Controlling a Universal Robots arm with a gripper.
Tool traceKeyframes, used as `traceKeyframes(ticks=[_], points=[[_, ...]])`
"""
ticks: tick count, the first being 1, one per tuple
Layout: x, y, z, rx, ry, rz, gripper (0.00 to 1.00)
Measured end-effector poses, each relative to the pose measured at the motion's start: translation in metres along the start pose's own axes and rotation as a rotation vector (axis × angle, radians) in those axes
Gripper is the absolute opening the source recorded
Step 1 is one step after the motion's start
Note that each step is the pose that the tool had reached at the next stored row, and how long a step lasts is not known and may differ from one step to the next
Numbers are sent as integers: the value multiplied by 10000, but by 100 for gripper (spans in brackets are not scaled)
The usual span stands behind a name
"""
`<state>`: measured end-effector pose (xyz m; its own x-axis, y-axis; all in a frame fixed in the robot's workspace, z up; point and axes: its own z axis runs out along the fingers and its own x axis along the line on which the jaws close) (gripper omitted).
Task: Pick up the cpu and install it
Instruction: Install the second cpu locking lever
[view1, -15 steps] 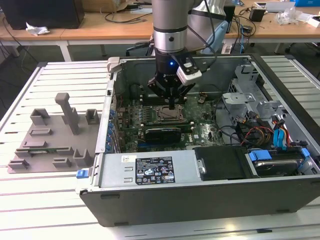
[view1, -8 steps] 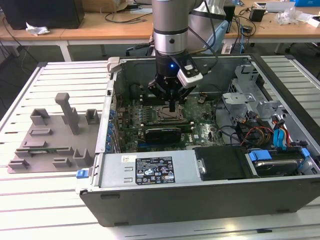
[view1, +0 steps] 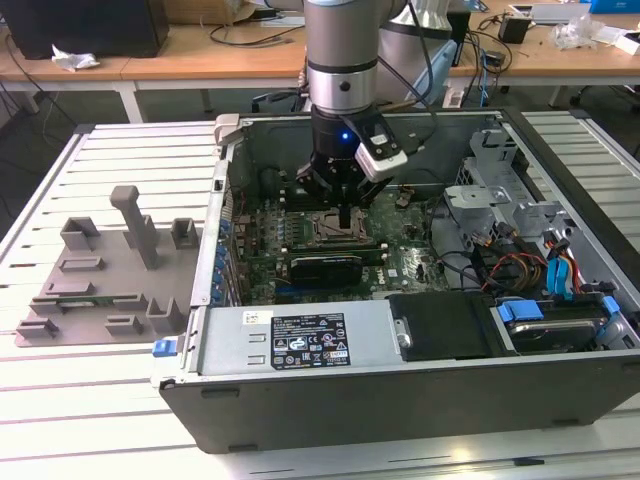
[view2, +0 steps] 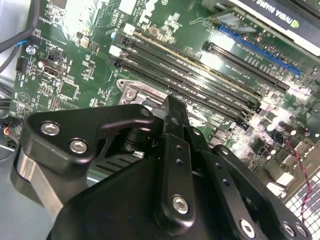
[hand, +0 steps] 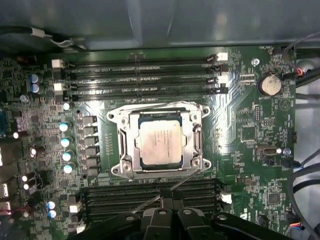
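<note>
The cpu (hand: 160, 142), a flat square chip with a silver-grey top, lies inside the metal socket frame (hand: 118, 145) on the green motherboard (hand: 250, 120) in the first wrist view. My gripper (view1: 345, 222) hangs inside the open computer case, just above the socket area. Its black fingers (hand: 161, 212) sit above the socket, apart from the cpu. In the second wrist view the gripper (view2: 172, 102) looks shut, with nothing between its fingers.
Black memory slots (hand: 140, 75) flank the socket on two sides. A graphics card (view1: 325, 268), a power supply (view1: 300, 345) and drive bays with cables (view1: 540, 260) crowd the case. A grey tray with blocks (view1: 100, 270) lies on the slatted table at the exterior view's left.
</note>
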<state>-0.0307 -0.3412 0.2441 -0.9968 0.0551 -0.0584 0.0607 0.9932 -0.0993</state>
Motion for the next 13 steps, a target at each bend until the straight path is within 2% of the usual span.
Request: traceKeyframes(ticks=[6, 8, 11, 13], points=[[54, -63, 26, -61, -2, -46, 11], [83, -65, 47, -118, -23, -303, 11], [99, -64, 71, -146, -64, -745, 11], [111, -64, 76, -152, -74, -834, 11]])
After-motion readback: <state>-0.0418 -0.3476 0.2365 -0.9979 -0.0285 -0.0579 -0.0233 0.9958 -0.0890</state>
